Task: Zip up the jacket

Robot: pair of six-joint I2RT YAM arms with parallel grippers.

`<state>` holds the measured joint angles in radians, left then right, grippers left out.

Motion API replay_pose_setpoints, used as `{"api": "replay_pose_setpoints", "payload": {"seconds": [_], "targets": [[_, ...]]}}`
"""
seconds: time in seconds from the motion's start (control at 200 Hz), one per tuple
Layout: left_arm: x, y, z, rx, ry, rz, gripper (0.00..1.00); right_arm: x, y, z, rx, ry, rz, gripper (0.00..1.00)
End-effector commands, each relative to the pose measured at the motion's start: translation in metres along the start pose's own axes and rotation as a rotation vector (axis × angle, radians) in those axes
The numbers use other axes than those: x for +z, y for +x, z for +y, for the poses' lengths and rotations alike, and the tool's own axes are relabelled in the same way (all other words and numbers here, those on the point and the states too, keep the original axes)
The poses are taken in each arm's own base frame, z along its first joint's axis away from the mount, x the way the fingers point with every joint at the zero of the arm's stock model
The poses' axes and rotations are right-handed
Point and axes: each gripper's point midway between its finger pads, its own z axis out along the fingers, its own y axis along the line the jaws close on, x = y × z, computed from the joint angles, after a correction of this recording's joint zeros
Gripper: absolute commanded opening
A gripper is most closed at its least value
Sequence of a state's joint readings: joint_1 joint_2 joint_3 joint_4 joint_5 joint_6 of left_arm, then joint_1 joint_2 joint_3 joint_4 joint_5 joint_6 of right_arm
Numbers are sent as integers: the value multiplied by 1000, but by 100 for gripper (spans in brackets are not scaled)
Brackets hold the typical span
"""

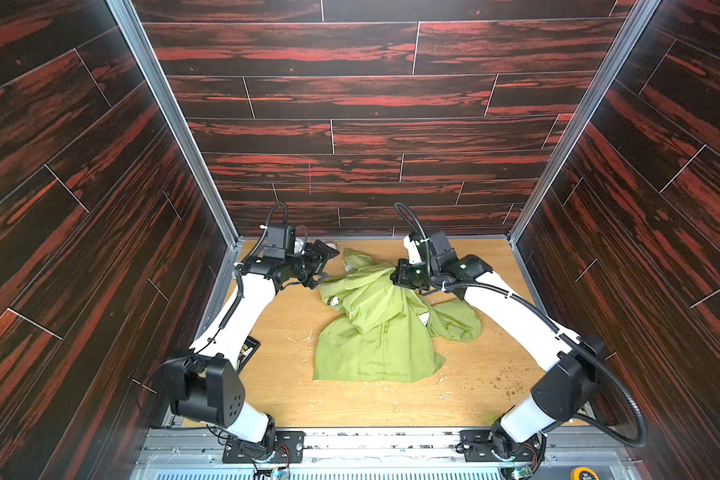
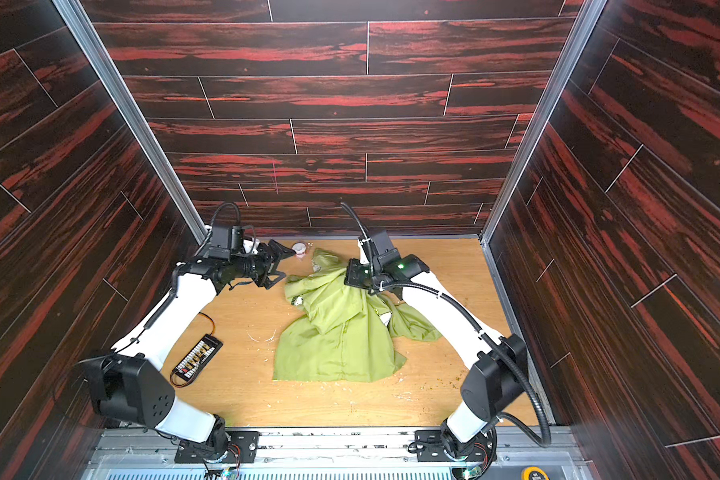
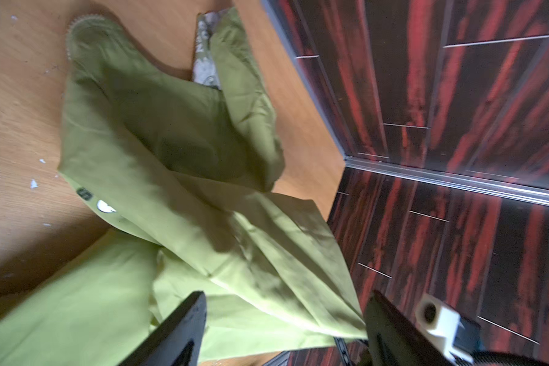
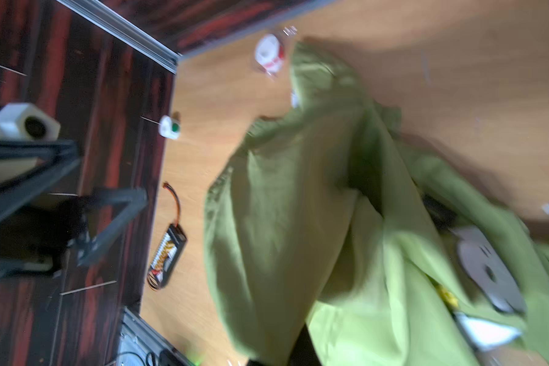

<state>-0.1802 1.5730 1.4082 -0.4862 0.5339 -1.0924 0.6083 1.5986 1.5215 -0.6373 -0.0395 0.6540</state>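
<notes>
Jacket (image 1: 375, 340) crumpled mid-worktop (image 1: 474, 399), far part tented up. Right pincer (image 1: 396, 276) clamped on far fold. Left pincer (image 1: 328, 262) spread, empty, just left of jacket. Fabric looks thin, limp, light, probably slippery. Best hold likely front edges by zipper.

A: What cloth is that at your right gripper (image 1: 394, 273)?
B: The jacket (image 1: 375, 340): thin matt cloth, creased. Its lining (image 3: 205, 60) looks pale and printed.
A: Below it?
B: The table (image 1: 292, 399), smooth wood grain, scuffed with white flecks. Ahead of my left gripper (image 2: 284, 262), glossy dark wood-look walls (image 1: 350, 95) and a brushed metal strip (image 3: 457, 177). My fingers (image 3: 184, 326): matt black plastic.
</notes>
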Motion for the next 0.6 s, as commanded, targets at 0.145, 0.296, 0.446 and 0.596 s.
{"api": "replay_pose_setpoints", "payload": {"seconds": [0.145,0.296,0.446,0.596], "targets": [[43,2,45,-57,-99,104,82,-13,14,-36,54,67,25,0],[47,11,73,-104,-152,116,82,-6,17,-37,60,68,47,0],[60,13,94,-171,-153,112,83,-8,18,-41,59,87,40,0],[84,2,105,-190,-152,103,83,-7,22,-43,63,88,54,0]]}}
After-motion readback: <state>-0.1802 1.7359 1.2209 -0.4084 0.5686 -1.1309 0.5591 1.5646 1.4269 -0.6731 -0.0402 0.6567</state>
